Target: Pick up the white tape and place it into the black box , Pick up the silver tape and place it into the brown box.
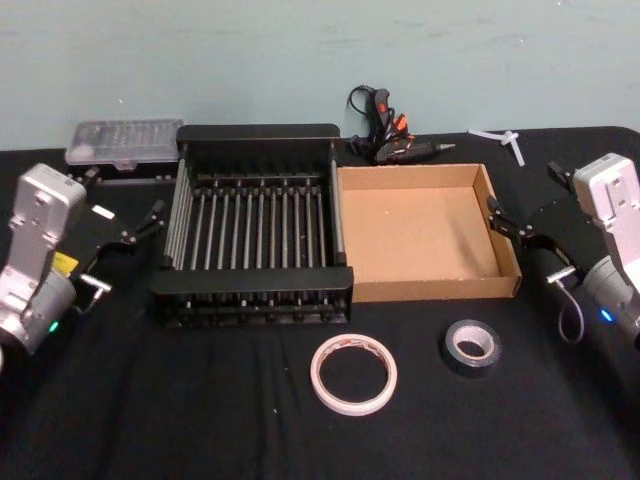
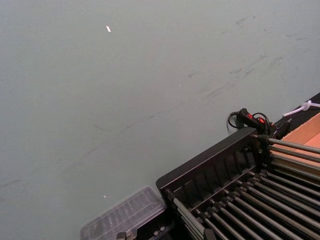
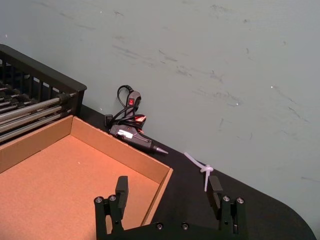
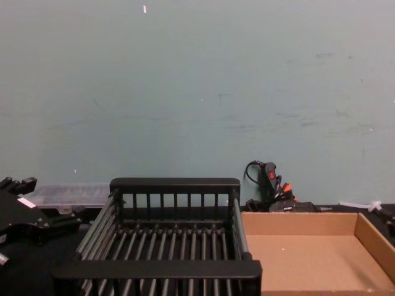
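Observation:
The white tape [image 1: 353, 373] lies flat on the black cloth in front of the boxes. The silver tape [image 1: 470, 347] lies to its right. Behind them, the black box [image 1: 258, 132] and the brown box [image 1: 435, 290] stand side by side, both empty. My left gripper [image 1: 128, 245] hovers open to the left of the black box [image 4: 174, 184]. Open as well, my right gripper [image 1: 528, 240] hangs at the brown box's right wall, and its fingertips [image 3: 121, 187] straddle that box's [image 3: 50, 190] far right corner. Neither gripper holds anything.
A glue gun [image 1: 390, 140] with a coiled cord lies behind the brown box. A clear plastic case [image 1: 125, 143] sits at the back left, and a white zip tie [image 1: 505, 138] at the back right. A teal wall closes off the table's far edge.

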Action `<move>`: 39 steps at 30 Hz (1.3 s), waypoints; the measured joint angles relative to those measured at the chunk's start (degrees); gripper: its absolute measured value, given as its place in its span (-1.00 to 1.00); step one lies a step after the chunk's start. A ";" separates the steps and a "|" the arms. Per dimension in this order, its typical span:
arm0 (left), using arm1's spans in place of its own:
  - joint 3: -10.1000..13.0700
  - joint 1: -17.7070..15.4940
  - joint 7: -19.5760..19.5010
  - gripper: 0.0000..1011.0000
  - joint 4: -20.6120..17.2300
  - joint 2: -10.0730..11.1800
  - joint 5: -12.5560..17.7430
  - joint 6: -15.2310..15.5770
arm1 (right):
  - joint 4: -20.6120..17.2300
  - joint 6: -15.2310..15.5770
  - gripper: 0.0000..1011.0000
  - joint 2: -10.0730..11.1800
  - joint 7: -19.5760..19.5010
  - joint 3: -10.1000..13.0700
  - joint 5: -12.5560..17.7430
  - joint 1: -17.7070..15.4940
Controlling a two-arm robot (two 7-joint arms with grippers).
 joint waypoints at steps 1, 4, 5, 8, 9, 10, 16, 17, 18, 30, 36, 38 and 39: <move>0.00 0.00 0.00 0.98 0.00 0.00 0.00 0.00 | 0.00 0.00 0.98 0.00 0.00 0.00 0.00 0.00; 0.00 0.00 0.00 0.98 0.00 0.00 0.00 0.00 | 0.00 0.00 0.98 0.00 0.00 0.00 0.00 0.00; 0.00 0.00 0.00 0.98 0.00 0.00 0.00 0.00 | 0.00 0.00 0.98 0.00 0.00 0.00 0.00 0.00; 0.00 0.00 0.00 0.98 0.00 0.00 0.00 0.00 | 0.00 0.00 0.98 0.00 0.00 0.00 0.00 0.00; 0.00 0.00 0.00 0.98 0.00 0.00 0.00 0.00 | 0.00 0.00 0.98 0.00 0.00 0.00 0.00 0.00; 0.00 0.00 0.00 0.98 0.00 0.00 0.00 0.00 | 0.00 0.00 0.98 0.00 0.00 0.00 0.00 0.00; 0.00 0.00 0.00 0.98 0.00 0.00 0.00 0.00 | 0.00 0.00 0.98 0.00 0.00 0.00 0.00 0.00; 0.00 0.00 0.00 0.98 0.00 0.00 0.00 0.00 | 0.00 0.00 0.98 0.00 0.00 0.00 0.00 0.00; 0.00 0.00 0.00 0.98 0.00 0.00 0.00 0.00 | 0.00 0.00 0.98 0.00 0.00 0.00 0.00 0.00; 0.00 0.00 0.00 0.98 0.00 0.00 0.00 0.00 | 0.00 0.00 0.98 0.00 0.00 0.00 0.00 0.00; 0.00 0.00 0.00 0.98 0.00 0.00 0.00 0.00 | 0.00 0.00 0.98 0.00 0.00 0.00 0.00 0.00; 0.00 0.00 0.00 0.98 0.00 0.00 0.00 0.00 | 0.00 0.00 0.98 0.00 0.00 0.00 0.00 0.00; 0.00 0.00 0.00 0.98 0.00 0.00 0.00 0.00 | 0.00 0.00 0.98 0.00 0.00 0.00 0.00 0.00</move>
